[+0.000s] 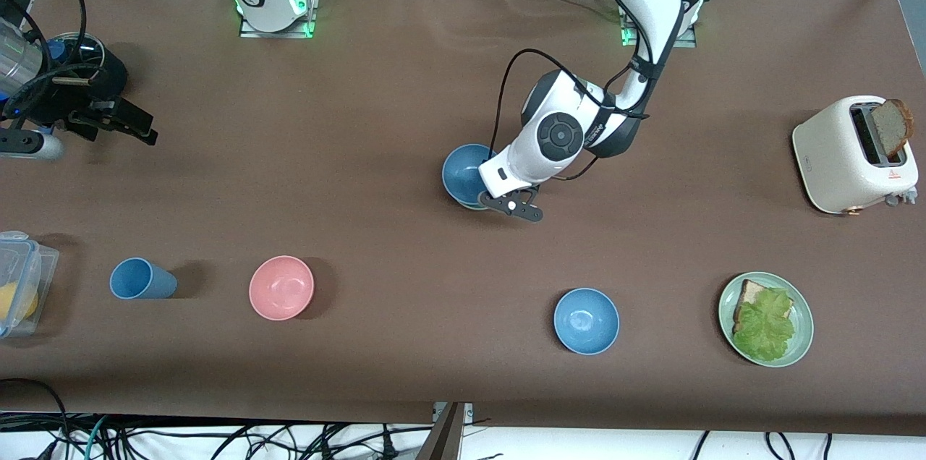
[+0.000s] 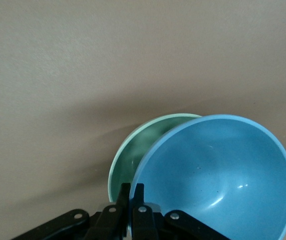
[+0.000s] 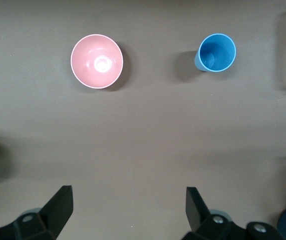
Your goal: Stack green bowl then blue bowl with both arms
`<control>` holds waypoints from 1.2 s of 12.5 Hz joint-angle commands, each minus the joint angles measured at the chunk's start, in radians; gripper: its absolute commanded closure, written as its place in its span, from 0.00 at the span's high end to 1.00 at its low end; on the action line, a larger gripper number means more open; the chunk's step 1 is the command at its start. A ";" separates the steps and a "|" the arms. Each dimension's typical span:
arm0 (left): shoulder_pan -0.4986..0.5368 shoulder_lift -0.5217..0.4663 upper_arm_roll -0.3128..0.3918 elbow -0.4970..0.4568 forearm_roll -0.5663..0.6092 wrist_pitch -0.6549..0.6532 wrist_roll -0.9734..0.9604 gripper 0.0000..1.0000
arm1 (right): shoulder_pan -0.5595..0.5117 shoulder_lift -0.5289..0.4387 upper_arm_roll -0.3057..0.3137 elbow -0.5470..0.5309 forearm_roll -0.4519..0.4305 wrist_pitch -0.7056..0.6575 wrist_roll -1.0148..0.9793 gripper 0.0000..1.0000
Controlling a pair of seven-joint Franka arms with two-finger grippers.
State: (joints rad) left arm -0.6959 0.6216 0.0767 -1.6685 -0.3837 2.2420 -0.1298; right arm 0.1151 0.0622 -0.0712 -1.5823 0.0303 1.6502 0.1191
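My left gripper (image 1: 489, 191) is shut on the rim of a blue bowl (image 1: 465, 172) near the middle of the table. In the left wrist view its fingers (image 2: 138, 192) pinch that rim, and the blue bowl (image 2: 218, 175) lies partly over the pale green bowl (image 2: 132, 150), offset from it. In the front view only a thin sliver of the green bowl (image 1: 474, 206) shows under the blue one. I cannot tell whether the two touch. A second blue bowl (image 1: 586, 320) sits nearer the front camera. My right gripper (image 1: 137, 129) is open and empty at the right arm's end of the table (image 3: 127, 200).
A pink bowl (image 1: 281, 287) and a blue cup (image 1: 141, 278) stand toward the right arm's end; both show in the right wrist view (image 3: 96, 61) (image 3: 216, 52). A clear container (image 1: 18, 283) is at that table edge. A green plate (image 1: 801, 344) of bread and lettuce and a toaster (image 1: 832, 156) are toward the left arm's end.
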 commanded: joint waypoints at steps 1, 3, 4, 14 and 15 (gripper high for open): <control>-0.019 -0.008 0.018 -0.017 -0.017 0.014 0.018 0.00 | -0.009 0.015 0.004 0.031 0.002 -0.024 -0.012 0.99; -0.019 -0.014 0.018 -0.027 -0.014 0.014 0.024 0.08 | -0.009 0.015 0.004 0.031 0.002 -0.024 -0.010 0.99; -0.017 -0.016 0.018 -0.025 -0.008 0.011 0.036 0.19 | -0.006 0.013 0.005 0.031 0.000 -0.024 -0.009 0.99; 0.116 -0.166 0.110 0.193 0.008 -0.347 0.021 1.00 | 0.000 0.013 0.010 0.033 0.003 -0.024 -0.006 0.99; 0.154 -0.210 0.109 0.191 0.046 -0.354 0.021 1.00 | 0.000 0.013 0.010 0.033 0.002 -0.024 -0.006 0.99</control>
State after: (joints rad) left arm -0.5984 0.4920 0.1876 -1.4760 -0.3838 1.9321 -0.1248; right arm 0.1174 0.0625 -0.0660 -1.5819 0.0303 1.6501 0.1192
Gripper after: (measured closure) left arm 0.000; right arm 0.004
